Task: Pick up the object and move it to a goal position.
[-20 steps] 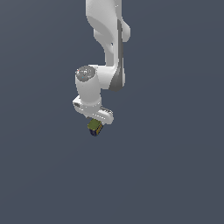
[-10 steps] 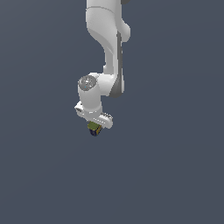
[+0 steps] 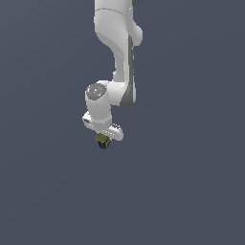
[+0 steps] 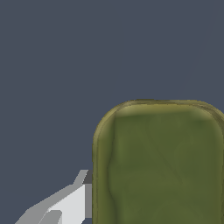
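Arm hangs from above, forearm near vertical, wrist bent toward the exterior view's left. Gripper (image 3: 103, 139) points down, jaws clamped on the olive-green block (image 3: 102, 141) tucked just beneath the hand. Wrist view: block (image 4: 159, 164) fills much of the frame, one finger (image 4: 72, 201) against its side.

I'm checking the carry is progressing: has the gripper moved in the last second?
Yes. The gripper, shut on the block, has shifted slightly toward the exterior view's bottom edge; no fixed landmark is visible besides the frame.
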